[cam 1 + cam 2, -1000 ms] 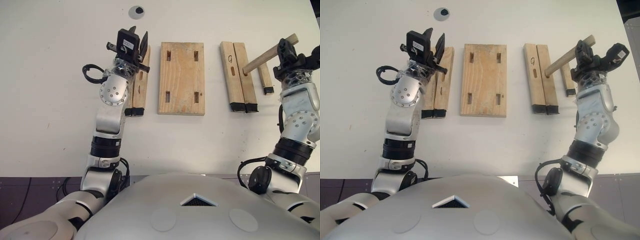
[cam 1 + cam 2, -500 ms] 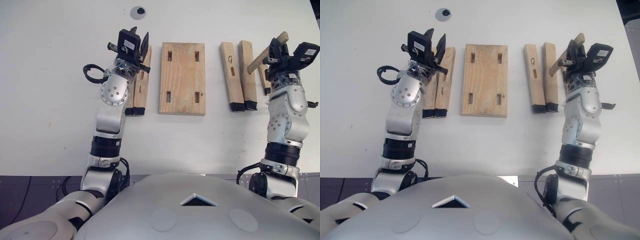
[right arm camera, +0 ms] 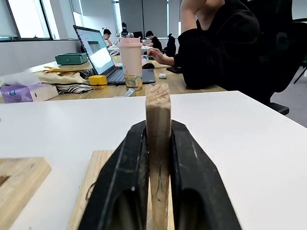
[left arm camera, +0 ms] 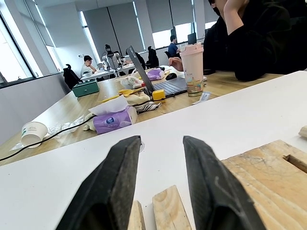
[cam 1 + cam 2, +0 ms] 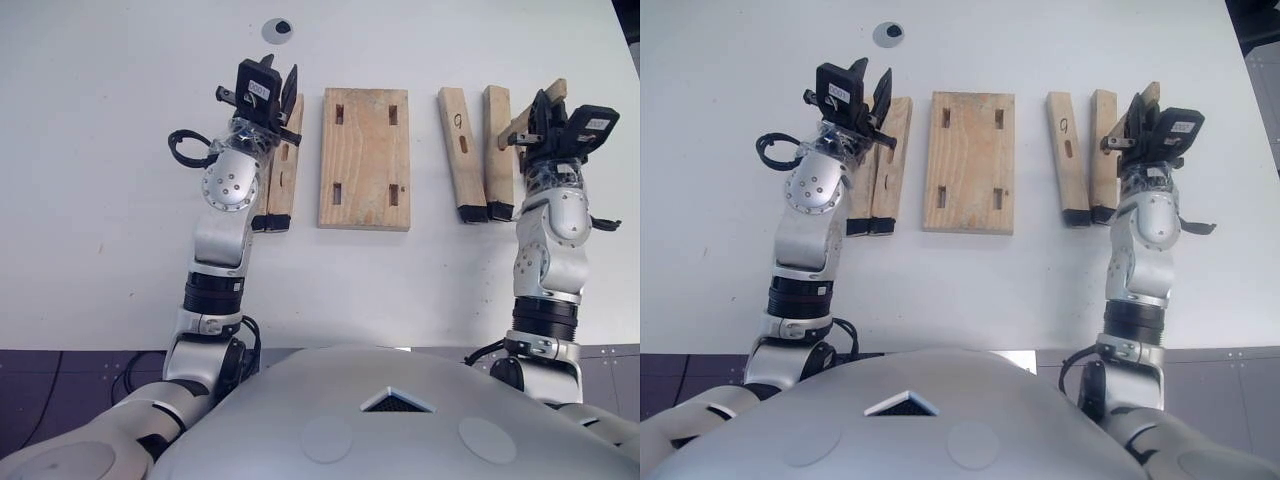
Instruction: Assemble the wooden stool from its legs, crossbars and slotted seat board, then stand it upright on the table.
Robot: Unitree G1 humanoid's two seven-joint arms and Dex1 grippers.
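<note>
The slotted seat board (image 5: 364,157) lies flat mid-table. Left of it lie two legs (image 5: 278,165) side by side, and my left gripper (image 5: 276,84) hangs open just over their far ends; in the left wrist view its fingers (image 4: 117,177) stand apart above the leg tips (image 4: 168,211). Right of the board lie two more legs (image 5: 456,150), splayed apart at their far ends. My right gripper (image 5: 541,112) is shut on a crossbar (image 3: 158,108), held low over the outer leg (image 5: 498,150) and pointing away from me.
A small round grey disc (image 5: 277,28) with a black spot sits at the back of the white table (image 5: 100,150). The near table edge (image 5: 330,346) runs just in front of my body. Wide bare table lies far left.
My right arm swung inward with the crossbar, from the far right to just over the outer right leg. The two right legs spread apart at their far ends. The left arm stayed still.
</note>
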